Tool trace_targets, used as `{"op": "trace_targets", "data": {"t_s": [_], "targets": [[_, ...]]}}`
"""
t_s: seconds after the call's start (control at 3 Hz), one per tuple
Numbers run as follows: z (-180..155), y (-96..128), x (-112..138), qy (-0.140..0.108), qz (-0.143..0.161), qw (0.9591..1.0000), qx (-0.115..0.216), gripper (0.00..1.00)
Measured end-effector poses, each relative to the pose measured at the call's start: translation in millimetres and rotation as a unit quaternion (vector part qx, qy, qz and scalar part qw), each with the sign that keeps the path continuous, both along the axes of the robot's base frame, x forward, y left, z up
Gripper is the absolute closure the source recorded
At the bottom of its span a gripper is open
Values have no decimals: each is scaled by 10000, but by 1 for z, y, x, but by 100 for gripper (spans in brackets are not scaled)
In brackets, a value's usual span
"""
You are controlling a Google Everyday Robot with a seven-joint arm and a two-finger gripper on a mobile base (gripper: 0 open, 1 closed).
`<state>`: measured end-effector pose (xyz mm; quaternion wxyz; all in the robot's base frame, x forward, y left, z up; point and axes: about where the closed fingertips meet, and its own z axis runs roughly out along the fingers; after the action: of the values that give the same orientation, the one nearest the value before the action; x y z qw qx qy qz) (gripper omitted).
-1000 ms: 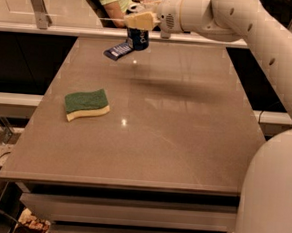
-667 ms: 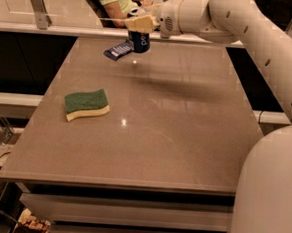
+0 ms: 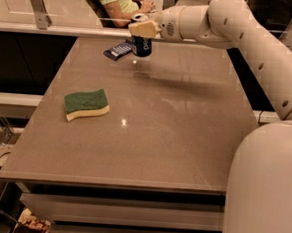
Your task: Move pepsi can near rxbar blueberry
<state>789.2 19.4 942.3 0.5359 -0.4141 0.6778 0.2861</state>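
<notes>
The gripper (image 3: pixel 142 30) grips the pepsi can (image 3: pixel 142 47) by its top at the far edge of the table (image 3: pixel 175 130), just beside the rxbar blueberry (image 3: pixel 117 50). A green-and-yellow sponge (image 3: pixel 86 104) lies well apart.

Arm (image 3: pixel 261 46): glossy cream-white shell in smooth rounded segments, thick tube sections meeting at bulbous joints. Small dark round screw recesses dot the forearm in a row. The wrist housing (image 3: pixel 171 26) carries a patch of fine dark perforations. Gripper (image 3: pixel 142 33) at 12 o'clock in the view, just left of centre, with blocky tan-yellow fingers (image 3: pixel 147 28). Body (image 3: pixel 263 197) at 5 o'clock: a large plain cream dome, with a faint seam line above it.
</notes>
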Motion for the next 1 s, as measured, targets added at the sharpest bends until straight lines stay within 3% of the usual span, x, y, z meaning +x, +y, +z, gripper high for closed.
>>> {"op": "trace_targets", "data": {"t_s": [1.0], "targets": [[-47, 11, 22, 327, 100, 9992, 219, 100]]}}
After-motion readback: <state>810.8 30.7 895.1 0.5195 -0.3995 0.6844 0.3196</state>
